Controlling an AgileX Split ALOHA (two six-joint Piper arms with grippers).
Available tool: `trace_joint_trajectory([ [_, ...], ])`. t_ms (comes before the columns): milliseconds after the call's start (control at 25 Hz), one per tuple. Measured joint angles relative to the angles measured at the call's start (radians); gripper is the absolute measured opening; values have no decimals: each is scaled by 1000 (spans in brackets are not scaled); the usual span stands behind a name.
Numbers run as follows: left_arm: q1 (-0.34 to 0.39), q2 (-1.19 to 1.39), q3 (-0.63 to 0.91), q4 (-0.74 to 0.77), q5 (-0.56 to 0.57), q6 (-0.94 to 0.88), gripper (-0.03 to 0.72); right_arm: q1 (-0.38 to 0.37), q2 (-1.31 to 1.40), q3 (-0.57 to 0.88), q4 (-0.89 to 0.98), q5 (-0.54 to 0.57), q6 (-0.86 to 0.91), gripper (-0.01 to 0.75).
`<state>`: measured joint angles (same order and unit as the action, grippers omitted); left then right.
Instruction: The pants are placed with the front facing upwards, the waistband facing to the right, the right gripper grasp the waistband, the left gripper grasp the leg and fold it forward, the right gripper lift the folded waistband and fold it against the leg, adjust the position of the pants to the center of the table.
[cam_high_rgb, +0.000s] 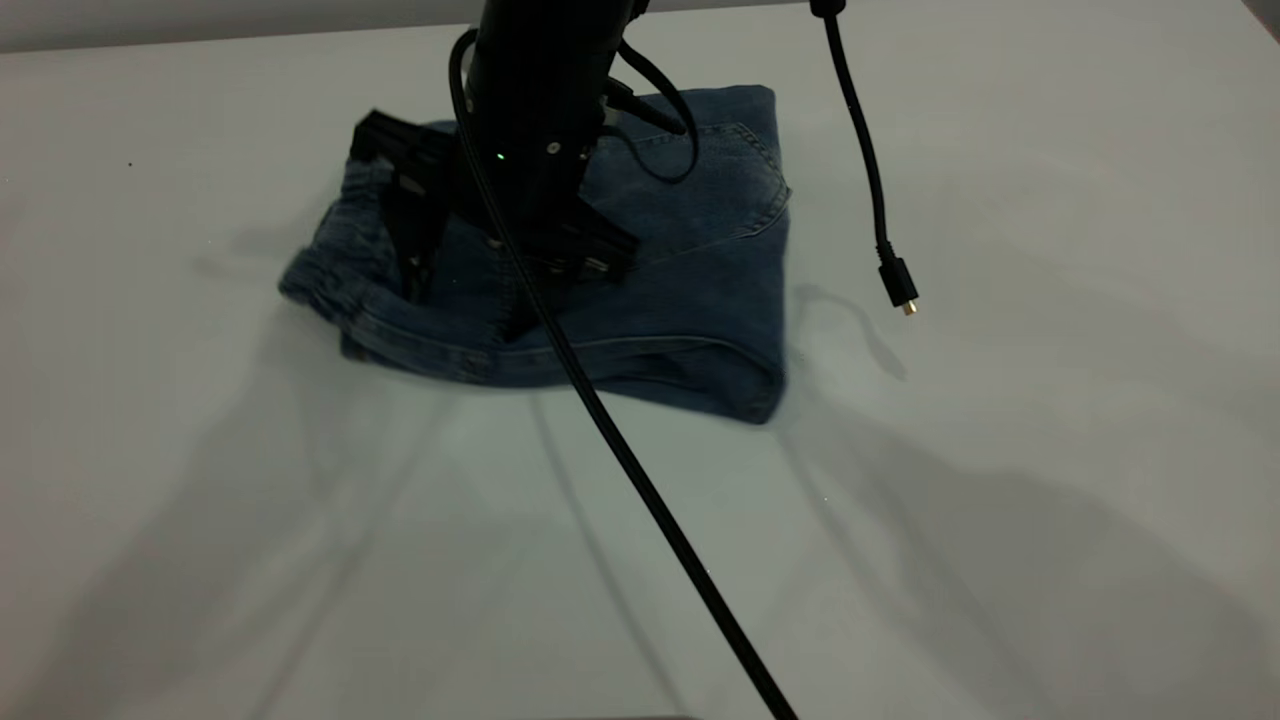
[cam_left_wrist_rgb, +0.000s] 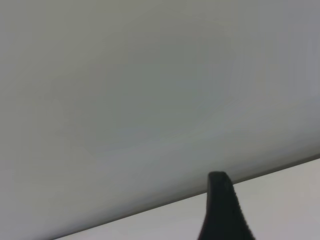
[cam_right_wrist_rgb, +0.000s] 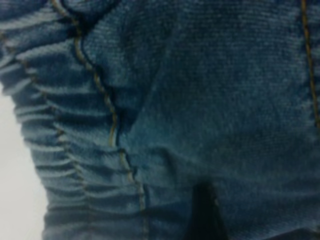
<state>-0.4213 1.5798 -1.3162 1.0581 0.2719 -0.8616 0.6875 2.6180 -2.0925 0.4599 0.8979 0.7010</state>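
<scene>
From the right, I see the gathered waistband of the folded pants, which lie toward the far edge of the table, a little left of its middle. My right gripper stands on them with its fingers partly open. The denim looks soft but thick, so I would grasp the waistband; the left gripper is elsewhere, state unclear.

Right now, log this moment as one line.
pants folded on table | right gripper down on pants near waistband | left gripper away from pants
</scene>
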Motion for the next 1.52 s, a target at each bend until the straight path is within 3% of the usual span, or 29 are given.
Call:
trace_joint_trajectory([
  [400,0,0,0,0,-1,0,421,1,-6,-4,-104,252,-212,439],
  [720,0,-23,1,0,0,0,421,1,-26,-126,-147,315,-317,416],
  [1120,0,-325,1,-16,105,7,421,1,-420,-174,-164,339,-573,377],
  [1320,0,-497,1,-151,171,126,419,1,-657,-176,-208,356,-671,377],
  [1520,0,-640,0,-414,354,416,410,1,-853,-174,-272,367,-691,376],
])
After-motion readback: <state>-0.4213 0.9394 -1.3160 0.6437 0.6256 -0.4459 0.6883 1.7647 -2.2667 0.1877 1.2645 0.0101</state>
